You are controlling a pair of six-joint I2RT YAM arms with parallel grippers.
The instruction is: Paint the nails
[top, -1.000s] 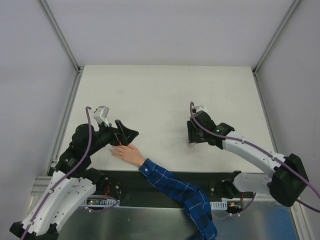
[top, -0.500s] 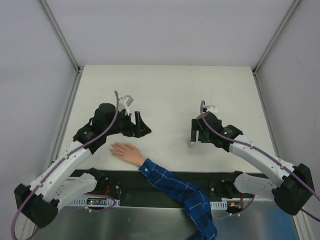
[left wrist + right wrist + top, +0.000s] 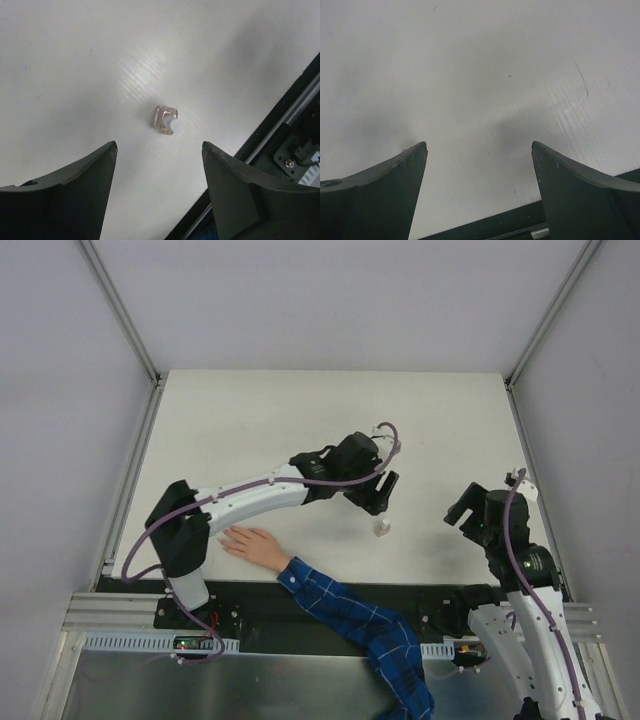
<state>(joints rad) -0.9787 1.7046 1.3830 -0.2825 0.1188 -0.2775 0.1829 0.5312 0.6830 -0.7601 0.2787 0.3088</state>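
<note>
Nails [image 3: 227, 537]: on the pale hand [image 3: 252, 545], lower left of centre in the top view, too small to inspect. Both grippers gape wide, empty: left gripper [image 3: 159, 146] poised over the small clear bottle [image 3: 166, 120], right gripper [image 3: 479, 145] at right. We judge step 1, fetching polish; next, descend and close on the bottle.

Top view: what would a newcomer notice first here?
A pale hand in a plaid sleeve lies flat at the near edge of the table. The left arm reaches across the middle, its open left gripper hovering above a tiny clear bottle. The right gripper, also open, hangs at the right side.
</note>
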